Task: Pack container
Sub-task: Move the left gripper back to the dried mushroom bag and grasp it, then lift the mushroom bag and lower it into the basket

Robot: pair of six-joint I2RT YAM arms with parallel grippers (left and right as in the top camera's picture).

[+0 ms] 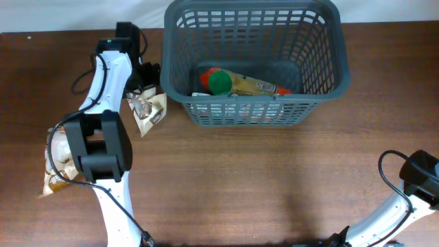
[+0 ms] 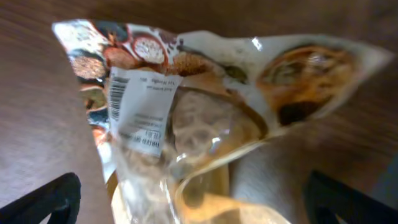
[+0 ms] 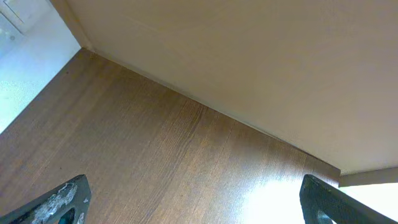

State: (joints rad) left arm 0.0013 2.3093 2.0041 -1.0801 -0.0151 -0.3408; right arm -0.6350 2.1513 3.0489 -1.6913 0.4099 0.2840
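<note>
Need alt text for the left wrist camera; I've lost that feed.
A crinkled snack packet with a white barcode sticker fills the view, lying on the brown wooden table. The left gripper is open, its dark fingertips at the bottom corners on either side of the packet.

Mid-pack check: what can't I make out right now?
- Overhead: contents of the dark grey slotted plastic basket, partly hidden by its front wall.
- Left wrist: label on the clear printed snack packet, blurred.
- Overhead: brown packet at the table's left, partly covered by the left arm.

Brown wood table (image 1: 260,185): container (image 1: 328,62) far centre; snack packet (image 1: 151,113) just left of it; second packet (image 1: 53,171) at left edge.
</note>
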